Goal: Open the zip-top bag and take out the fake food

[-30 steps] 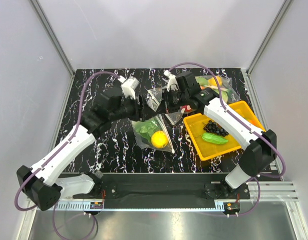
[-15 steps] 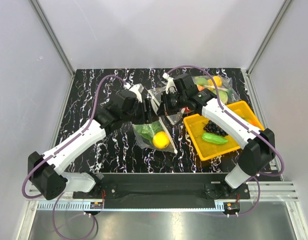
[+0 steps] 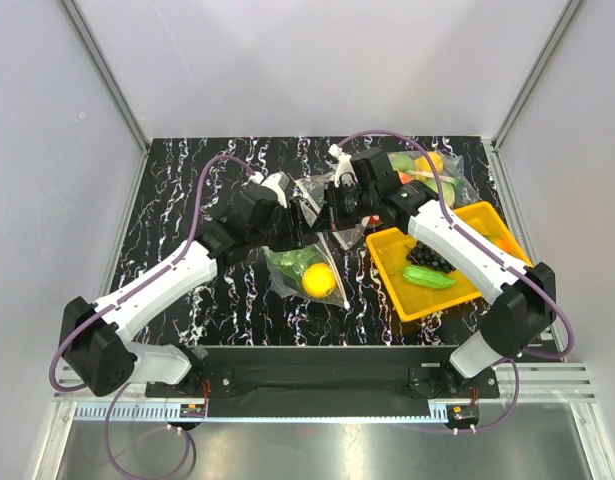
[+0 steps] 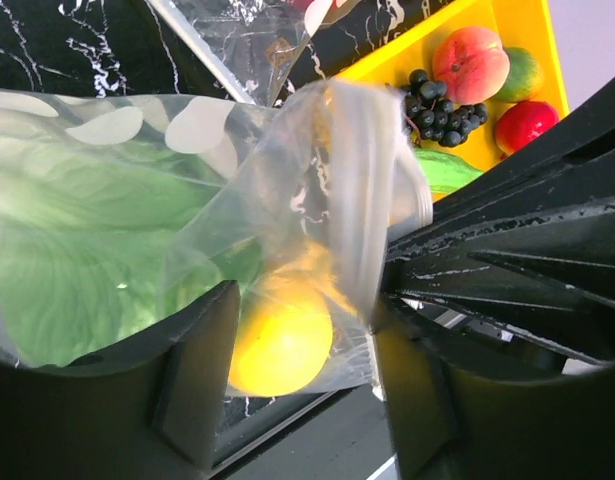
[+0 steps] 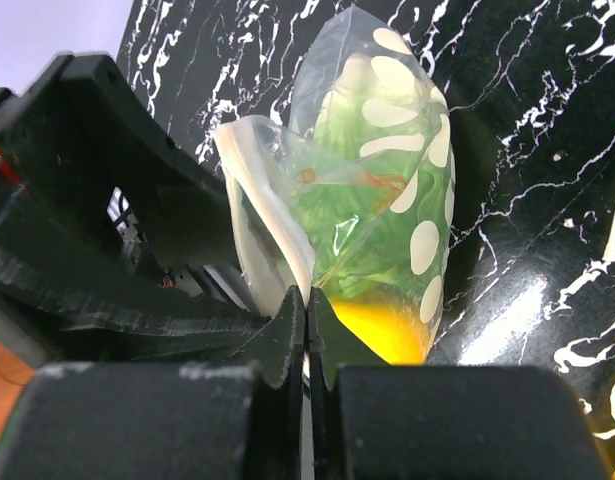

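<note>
While looking down from above, found the table (image 3: pixel 187 200) as the biggest thing, with the yellow tray (image 3: pixel 395 282) at about 4 o'clock from its middle. Saw the zip-top bag (image 3: pixel 305 262) near the middle, held by its mouth toward 12 o'clock, body sagging toward 6 o'clock. Could not tell its bottom as resting on the table or hanging free. Found the right gripper (image 5: pixel 307 300) at 1 o'clock of the bag, fingers pressed fully together on a thin fold of film by the mouth. Found the left gripper (image 4: pixel 302 300) at 11 o'clock, jaws standing apart around the other lip and the zip strip, pinching nothing so far as visible. Made out the lettuce (image 3: pixel 292 260) inside the bag and the lemon (image 3: pixel 319 280) at its 5 o'clock.

Judged the main danger thus: closing the left fingers too deep, catching both walls together, then pulling without parting the zip. Feared also a slip of the smooth film out of the right pinch under a hard pull, dropping the bag, or a roll of the lemon toward 6 o'clock and off the edge.

Could not find the fish anywhere. Could not tell the zip as shut or already parted, the strip being crumpled. Saw the cucumber (image 4: pixel 442 170) whole, in the yellow tray.
</note>
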Action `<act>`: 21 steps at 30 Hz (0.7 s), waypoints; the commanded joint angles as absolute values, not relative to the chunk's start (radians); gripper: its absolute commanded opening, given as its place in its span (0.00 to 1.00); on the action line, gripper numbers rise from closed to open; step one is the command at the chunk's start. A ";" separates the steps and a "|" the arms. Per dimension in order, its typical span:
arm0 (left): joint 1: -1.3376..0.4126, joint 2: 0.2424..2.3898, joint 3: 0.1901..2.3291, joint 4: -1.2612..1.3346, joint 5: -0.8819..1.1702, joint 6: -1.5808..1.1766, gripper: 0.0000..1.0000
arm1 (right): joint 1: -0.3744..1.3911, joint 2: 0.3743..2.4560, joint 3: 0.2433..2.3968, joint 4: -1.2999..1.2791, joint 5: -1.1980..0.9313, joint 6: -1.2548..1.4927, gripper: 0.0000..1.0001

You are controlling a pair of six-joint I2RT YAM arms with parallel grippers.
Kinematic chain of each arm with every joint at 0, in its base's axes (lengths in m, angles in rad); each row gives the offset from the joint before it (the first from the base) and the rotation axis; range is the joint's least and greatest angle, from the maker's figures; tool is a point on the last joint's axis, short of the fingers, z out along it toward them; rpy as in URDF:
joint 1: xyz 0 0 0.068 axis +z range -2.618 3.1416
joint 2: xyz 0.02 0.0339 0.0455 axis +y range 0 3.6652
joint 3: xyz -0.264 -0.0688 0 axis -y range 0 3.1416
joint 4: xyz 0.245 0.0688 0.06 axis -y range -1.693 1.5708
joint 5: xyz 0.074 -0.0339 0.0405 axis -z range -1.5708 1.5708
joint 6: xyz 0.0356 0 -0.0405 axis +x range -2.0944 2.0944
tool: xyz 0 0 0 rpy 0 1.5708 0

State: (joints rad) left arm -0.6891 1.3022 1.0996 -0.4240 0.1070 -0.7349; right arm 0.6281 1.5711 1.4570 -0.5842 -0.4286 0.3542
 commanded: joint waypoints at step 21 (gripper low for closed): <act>-0.687 1.166 1.149 -0.581 0.156 -0.703 0.00 | 0.624 1.542 1.468 -0.729 -0.121 0.276 0.00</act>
